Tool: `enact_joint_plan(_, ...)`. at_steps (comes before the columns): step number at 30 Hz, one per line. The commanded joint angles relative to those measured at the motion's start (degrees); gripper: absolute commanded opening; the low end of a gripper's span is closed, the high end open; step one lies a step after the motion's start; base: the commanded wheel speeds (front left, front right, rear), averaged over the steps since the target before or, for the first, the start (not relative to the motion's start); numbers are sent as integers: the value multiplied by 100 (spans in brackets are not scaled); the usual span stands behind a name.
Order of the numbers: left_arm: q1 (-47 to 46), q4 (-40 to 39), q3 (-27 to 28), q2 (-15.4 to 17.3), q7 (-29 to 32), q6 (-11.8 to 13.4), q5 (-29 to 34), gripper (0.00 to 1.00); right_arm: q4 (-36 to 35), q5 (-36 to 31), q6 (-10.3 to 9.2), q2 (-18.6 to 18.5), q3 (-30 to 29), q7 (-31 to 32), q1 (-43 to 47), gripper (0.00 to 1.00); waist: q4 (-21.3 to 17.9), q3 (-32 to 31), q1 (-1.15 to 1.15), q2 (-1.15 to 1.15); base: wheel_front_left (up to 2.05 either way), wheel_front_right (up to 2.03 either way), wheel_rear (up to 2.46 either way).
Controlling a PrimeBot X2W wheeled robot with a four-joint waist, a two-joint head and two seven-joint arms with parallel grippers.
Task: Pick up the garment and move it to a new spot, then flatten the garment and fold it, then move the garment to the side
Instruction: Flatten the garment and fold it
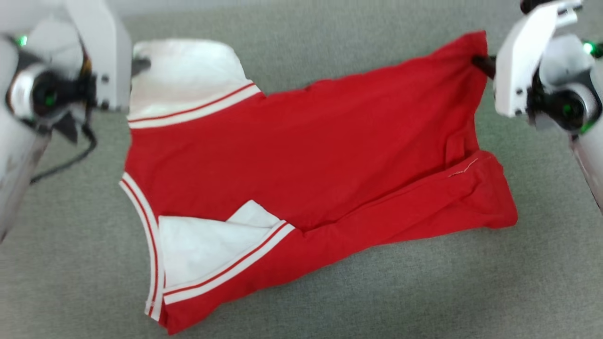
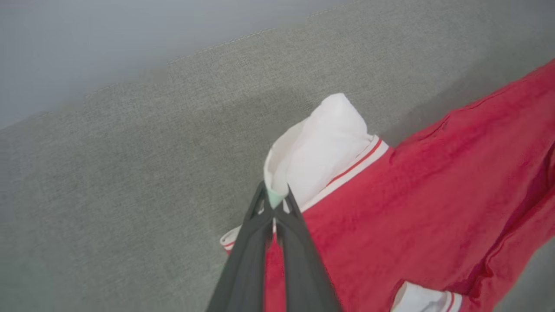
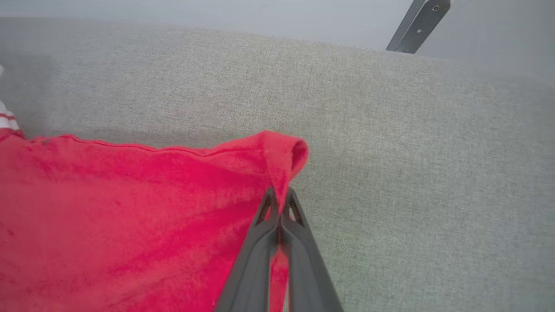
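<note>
Left hand (image 2: 274, 200) clamped on garment (image 1: 301, 155) sleeve — right hand (image 3: 279, 200) clamped on red corner.

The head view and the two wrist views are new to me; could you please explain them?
This is a two-armed robot. The wide picture comes from a camera on its head, looking down at a red garment with white sleeves, spread over a grey fabric surface. The other two come from cameras on each wrist, looking along that arm's dark fingers. The left jaws are shut on a white sleeve; the right jaws are shut on a red corner at the other end. Both arms hold the garment by its far edge.
</note>
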Motion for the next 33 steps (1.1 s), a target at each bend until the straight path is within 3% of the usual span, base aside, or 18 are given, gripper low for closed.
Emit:
enact_joint_plan(1, 227, -160, 21, 91, 14, 49, -64, 0, -74, 124, -11, -106, 44, -78, 193, 0, 104, -292, 0, 0, 0, 0, 0)
enact_joint_plan(10, 1811, -1597, 131, 741, 157, 623, -726, 0, -664, 740, -10, -626, 461, -21, 1134, 0, 204, -667, 0, 0, 0, 0, 0)
enact_joint_plan(17, 2700, -2209, 47, 1073, 357, 1081, -1039, 0, -971, 1034, -10, -862, 634, 201, 1553, 0, 195, -684, 0, 0, 0, 0, 0)
enact_joint_plan(25, 2870, -1864, -126, 872, 676, 1449, -1207, 0, -587, 1026, -10, -607, 818, 882, 1377, 0, 133, -508, 0, 0, 0, 0, 0)
enact_joint_plan(27, 2785, -1597, -142, 742, 866, 1625, -1308, 9, -435, 987, -10, -498, 837, 971, 1259, 0, 114, -466, 0, 0, 0, 0, 0)
enact_joint_plan(30, 2630, -1245, -199, 547, 1009, 1773, -1298, 9, -287, 954, -10, -293, 905, 1042, 1116, 0, 79, -402, 0, 0, 0, 0, 0)
enact_joint_plan(33, 2553, -1039, -255, 405, 1036, 1771, -1259, 9, -187, 954, -10, -193, 931, 1046, 1069, 0, 70, -376, 0, 0, 0, 0, 0)
